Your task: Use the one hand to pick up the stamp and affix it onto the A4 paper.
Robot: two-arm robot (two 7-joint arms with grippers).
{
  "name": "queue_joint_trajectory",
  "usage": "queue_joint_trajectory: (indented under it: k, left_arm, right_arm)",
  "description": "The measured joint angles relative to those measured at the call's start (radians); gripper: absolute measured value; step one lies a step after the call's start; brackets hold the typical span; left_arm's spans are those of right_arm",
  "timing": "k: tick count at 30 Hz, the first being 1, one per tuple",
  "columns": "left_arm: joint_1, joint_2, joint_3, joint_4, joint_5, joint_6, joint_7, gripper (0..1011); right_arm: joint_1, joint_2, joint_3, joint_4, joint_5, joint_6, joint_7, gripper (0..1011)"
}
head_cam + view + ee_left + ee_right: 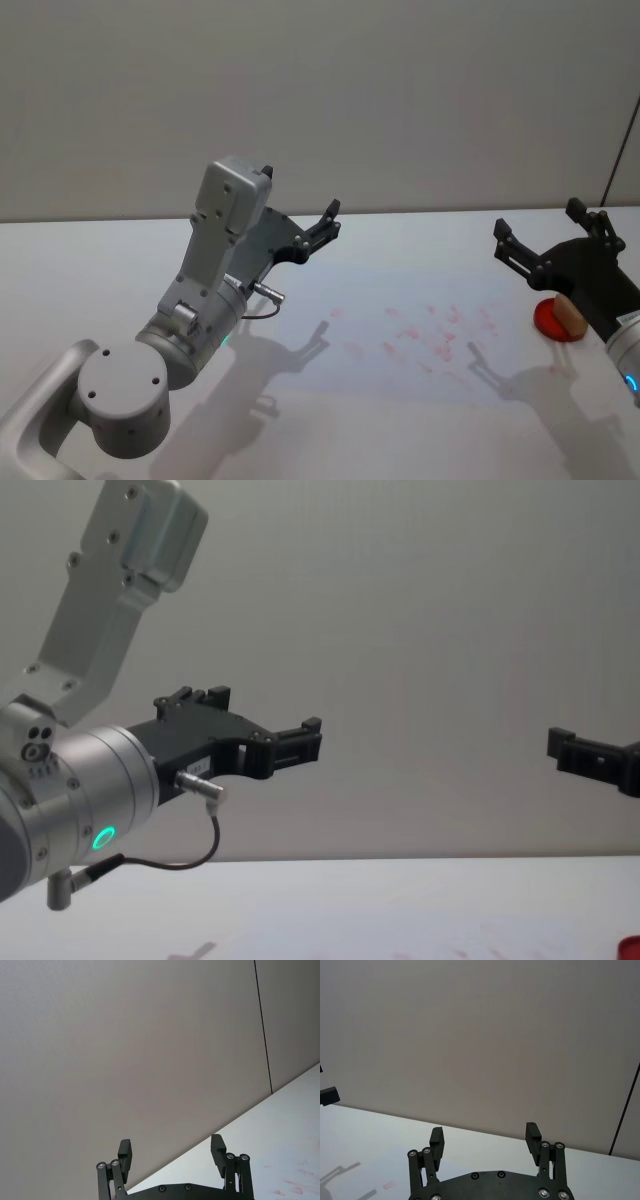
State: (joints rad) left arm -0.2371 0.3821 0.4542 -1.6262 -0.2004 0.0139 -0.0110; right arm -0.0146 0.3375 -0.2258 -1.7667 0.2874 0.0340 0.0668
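Observation:
The stamp (569, 314), a small wood-coloured block, rests on a round red ink pad (548, 320) at the table's right side. The A4 paper (420, 335) lies flat at mid-table, marked with several faint red prints. My right gripper (538, 222) hovers open and empty above the table, just behind and above the stamp; its fingers (532, 1136) stand wide apart in the right wrist view. My left gripper (330, 222) is raised at the left, open and empty, pointing toward the wall, with its fingers (218, 1147) spread.
The white table (120, 260) runs back to a plain grey wall. My left arm's big grey body (215, 270) stands over the table's left part. In the chest view both grippers (305, 740) (572, 750) hang well above the tabletop.

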Motion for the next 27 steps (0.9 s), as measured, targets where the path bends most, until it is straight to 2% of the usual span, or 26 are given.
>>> queue_joint_trajectory:
  k: [14, 27]
  left_arm:
    - [0.000, 0.000, 0.000, 0.000, 0.000, 0.000, 0.000, 1001]
    - [0.000, 0.000, 0.000, 0.000, 0.000, 0.000, 0.000, 1001]
  right_arm:
    - [0.001, 0.008, 0.007, 0.033, 0.006, -0.004, 0.033, 1001]
    - [0.013, 0.032, 0.032, 0.128, 0.022, -0.029, 0.080, 1001]
